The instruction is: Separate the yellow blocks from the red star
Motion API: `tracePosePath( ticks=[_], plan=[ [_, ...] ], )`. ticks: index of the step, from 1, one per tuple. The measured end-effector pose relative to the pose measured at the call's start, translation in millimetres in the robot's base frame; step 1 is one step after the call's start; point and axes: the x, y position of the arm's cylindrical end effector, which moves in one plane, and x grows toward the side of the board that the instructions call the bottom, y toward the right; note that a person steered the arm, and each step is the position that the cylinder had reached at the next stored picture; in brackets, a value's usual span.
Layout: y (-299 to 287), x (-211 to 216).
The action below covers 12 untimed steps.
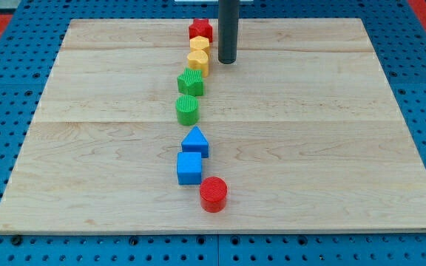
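A red star (pixel 200 30) sits near the view's top edge of the wooden board (pixel 331 133). Directly below it and touching are two yellow blocks: a hexagon-like one (pixel 200 44) and a heart-like one (pixel 197 61). My tip (pixel 227 60) is at the end of the dark rod, just right of the two yellow blocks, a small gap apart from them.
Below the yellow blocks a line of blocks runs down the board: a green star-like block (pixel 191 82), a green cylinder (pixel 187 109), a blue triangle (pixel 195 141), a blue cube (pixel 189 168) and a red cylinder (pixel 214 194). Blue pegboard surrounds the board.
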Motion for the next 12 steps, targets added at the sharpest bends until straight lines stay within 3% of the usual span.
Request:
tracePosePath(
  ticks=[4,5,7,9,11,12],
  plan=[
    [10,-2],
    [49,-19],
    [60,-73],
    [4,-110],
    [-97,-110],
    [-84,-58]
  ],
)
